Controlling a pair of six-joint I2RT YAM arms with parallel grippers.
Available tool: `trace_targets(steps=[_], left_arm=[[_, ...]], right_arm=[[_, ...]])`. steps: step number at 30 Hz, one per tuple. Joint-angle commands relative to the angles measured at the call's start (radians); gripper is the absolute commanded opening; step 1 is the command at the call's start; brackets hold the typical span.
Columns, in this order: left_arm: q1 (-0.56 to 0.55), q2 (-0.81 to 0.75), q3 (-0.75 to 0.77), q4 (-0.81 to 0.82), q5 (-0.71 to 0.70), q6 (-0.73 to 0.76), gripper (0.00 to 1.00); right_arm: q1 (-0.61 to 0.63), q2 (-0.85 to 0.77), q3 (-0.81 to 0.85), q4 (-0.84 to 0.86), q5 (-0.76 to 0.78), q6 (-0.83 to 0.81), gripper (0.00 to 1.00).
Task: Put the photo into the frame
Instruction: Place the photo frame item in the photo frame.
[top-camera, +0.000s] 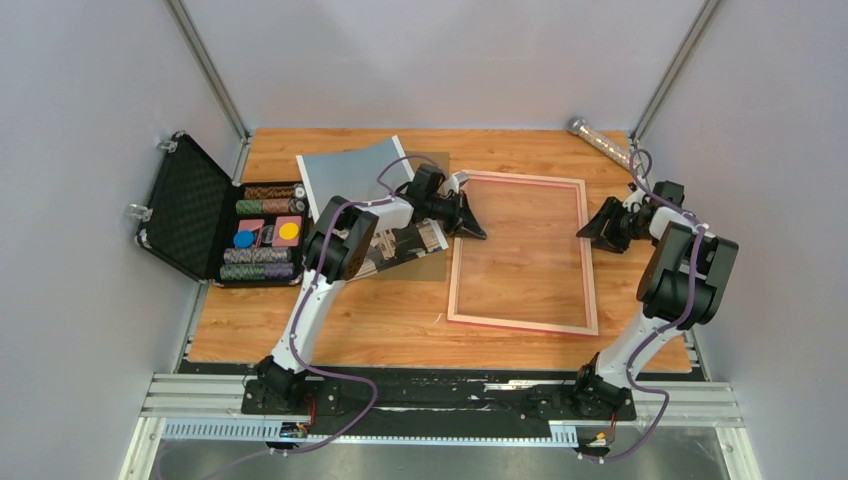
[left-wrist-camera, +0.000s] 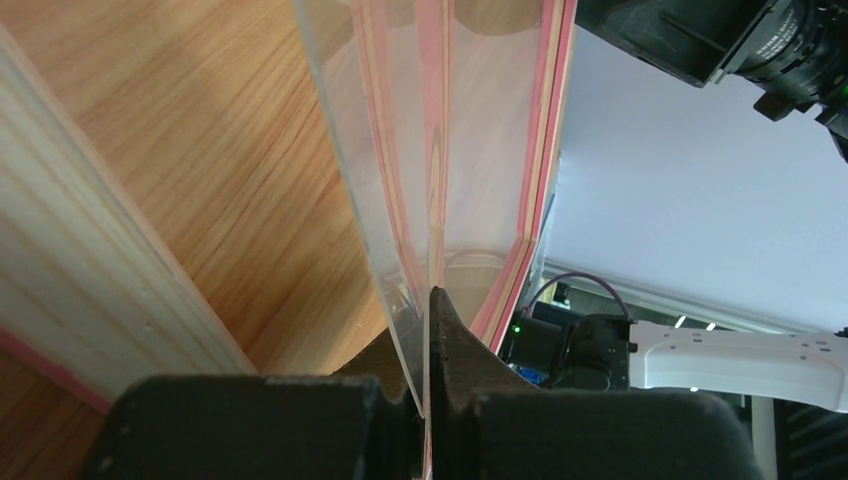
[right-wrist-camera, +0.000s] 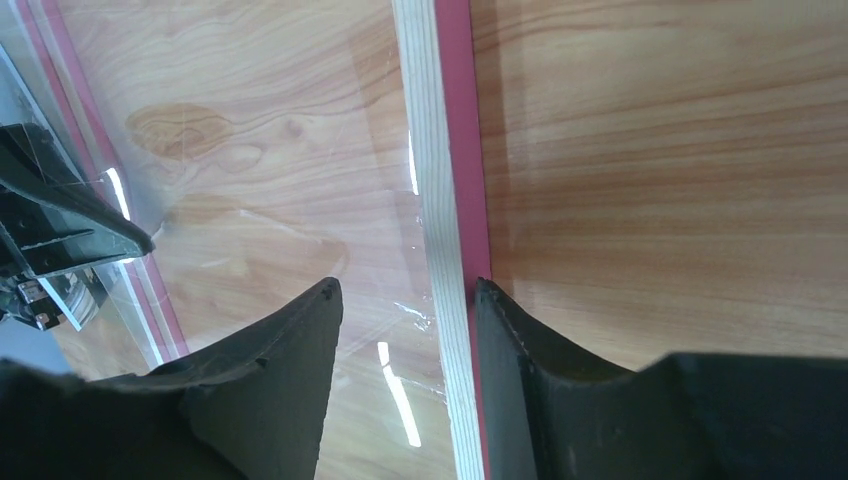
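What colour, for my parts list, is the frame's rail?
Pink beside a pale wood-grained band; the frame shows this best in the right wrist view.

Viewing the frame (top-camera: 520, 324), a thin-railed rectangle in pink with paler salmon edges, lying flat just right of the middle of the table (top-camera: 400, 320), long sides running near to far and wood grain showing through its opening. Viewing the photo (top-camera: 352, 170), a white-bordered print with pale blue-grey sky, lying askew at the table's far left, its near part partly covered.
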Motion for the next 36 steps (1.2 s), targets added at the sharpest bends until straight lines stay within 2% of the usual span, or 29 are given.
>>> trace_targets(steps=[1,12,21,31,36], left_arm=[[-0.022,-0.005,0.029,-0.02,0.006,0.038,0.0],[-0.022,-0.005,0.03,-0.03,-0.003,0.041,0.0],[-0.022,-0.002,0.025,-0.031,-0.004,0.042,0.0],[-0.022,-0.002,0.022,-0.025,-0.001,0.037,0.0],[-0.022,-0.002,0.017,-0.012,0.0,0.028,0.0]], right_arm=[[0.006,-0.063,0.048,-0.006,0.018,-0.013,0.51],[0.036,-0.135,0.067,-0.011,-0.02,-0.026,0.51],[0.26,-0.187,0.079,0.025,0.101,-0.127,0.51],[0.461,-0.073,0.166,0.025,0.216,-0.167,0.5],[0.519,-0.033,0.17,0.027,0.243,-0.17,0.5]])
